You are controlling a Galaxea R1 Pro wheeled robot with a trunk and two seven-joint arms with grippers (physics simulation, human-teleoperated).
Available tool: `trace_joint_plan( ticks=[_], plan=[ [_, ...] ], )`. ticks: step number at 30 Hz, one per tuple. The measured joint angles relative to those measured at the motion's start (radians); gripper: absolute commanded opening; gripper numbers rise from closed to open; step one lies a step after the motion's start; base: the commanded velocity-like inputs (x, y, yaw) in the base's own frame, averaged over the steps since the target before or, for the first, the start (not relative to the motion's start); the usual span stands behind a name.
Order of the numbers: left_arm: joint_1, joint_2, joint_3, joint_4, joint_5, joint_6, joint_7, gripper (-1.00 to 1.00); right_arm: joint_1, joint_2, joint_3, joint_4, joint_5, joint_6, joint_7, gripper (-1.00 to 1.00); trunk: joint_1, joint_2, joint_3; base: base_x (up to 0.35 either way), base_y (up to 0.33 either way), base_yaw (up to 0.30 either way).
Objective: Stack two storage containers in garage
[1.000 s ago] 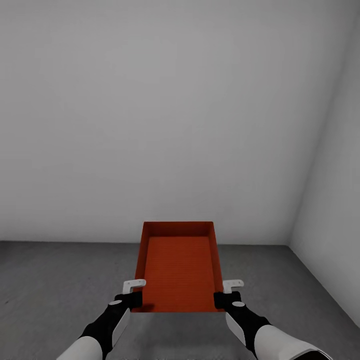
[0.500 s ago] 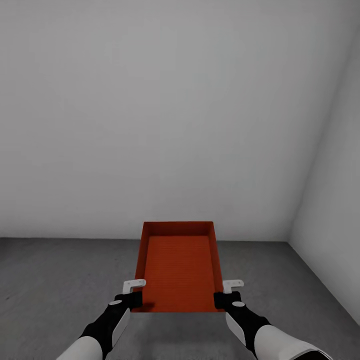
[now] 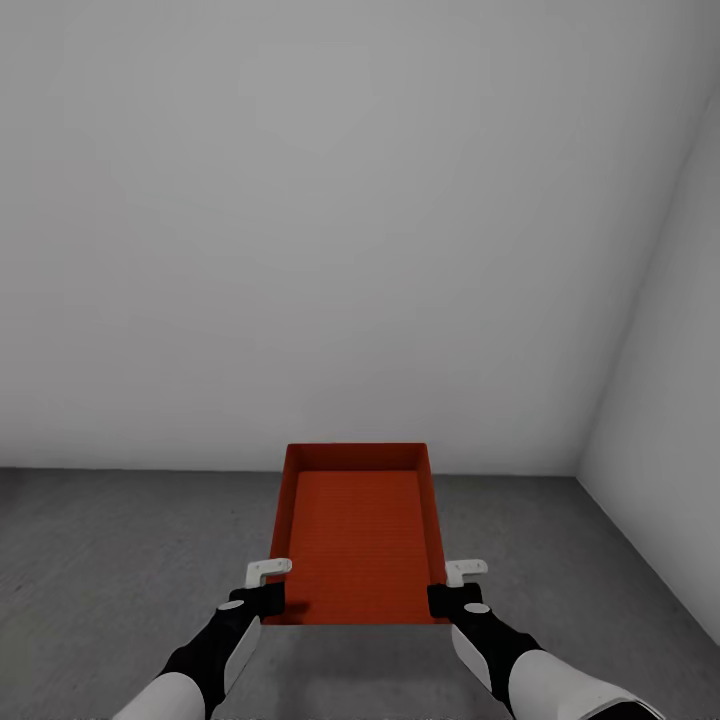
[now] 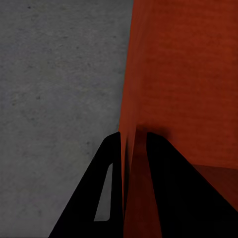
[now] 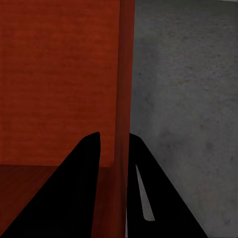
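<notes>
Since a second ago the line where wall meets floor sits slightly higher in my head view, so the camera has shifted a little; the container and both my arms keep the same place in the picture.

Item: one storage container (image 3: pixel 358 535), red-orange, shallow, lidless, with nothing inside it. Markings: no writing or label that I can read on it; the inner bottom shows only a fine ribbed texture. Position: held level in the air in front of me, over the garage floor (image 3: pixel 110 560), its long axis pointing away toward the wall (image 3: pixel 330 220).

Left pincer (image 3: pixel 268 592): narrow, clamped on the near left corner, one finger inside the thin side wall and one outside, as the left wrist view (image 4: pixel 130 148) shows. Right pincer (image 3: pixel 448 592): narrow, clamped likewise on the near right corner (image 5: pixel 115 144).

Arms: both forearms reach forward and slightly inward, roughly mirrored, wrists level.

Room: dark grey concrete lies bare on both sides of the container and ahead of it. A side wall (image 3: pixel 670 420) closes in on my right, meeting the far wall at a corner.
</notes>
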Motion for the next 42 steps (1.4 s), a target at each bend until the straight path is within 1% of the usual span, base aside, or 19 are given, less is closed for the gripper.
trace_joint_plan(
  ticks=[11,42],
  plan=[
    [0.0,-0.001,0.002,0.001,-0.001,0.0,0.0,-1.0,0.0,-0.001,0.002,0.0,-0.001,0.002,0.0,-1.0,0.0,0.0,-0.018,0.0,0.0,0.017],
    [0.0,0.0,0.001,0.002,0.0,0.0,0.0,-1.0,0.0,0.0,0.001,0.0,-0.001,0.003,0.0,-1.0,0.0,0.0,-0.067,0.0,0.0,0.075]
  ],
)
